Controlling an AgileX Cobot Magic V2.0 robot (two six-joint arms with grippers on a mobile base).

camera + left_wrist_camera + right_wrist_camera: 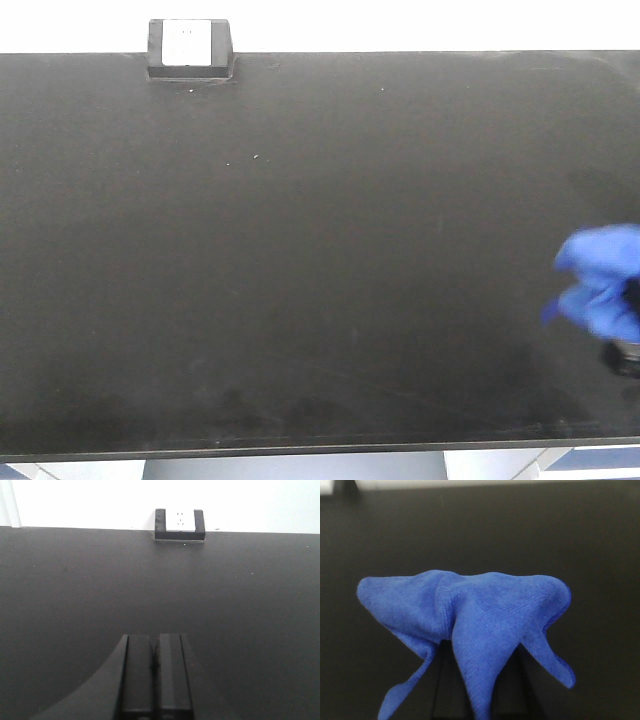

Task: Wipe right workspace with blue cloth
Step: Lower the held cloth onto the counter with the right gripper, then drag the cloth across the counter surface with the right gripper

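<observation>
My right gripper [477, 695] clamps the blue cloth [600, 280], bunched, at the right edge of the front view, over the black bench [300, 250]; my left gripper [155, 677] sits clenched and empty, lower centre of its view. I judge wiping barely begun: white specks [255, 157] dot the upper centre

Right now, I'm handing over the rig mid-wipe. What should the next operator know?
Left gripper: shut, empty, above the benchtop, facing the socket box.
Right gripper: shut on the blue cloth, bunched at the far right of the front view.
Done: cloth in grip; how much is wiped cannot be told.
Left: wipe across the benchtop; white specks lie near its middle.
</observation>
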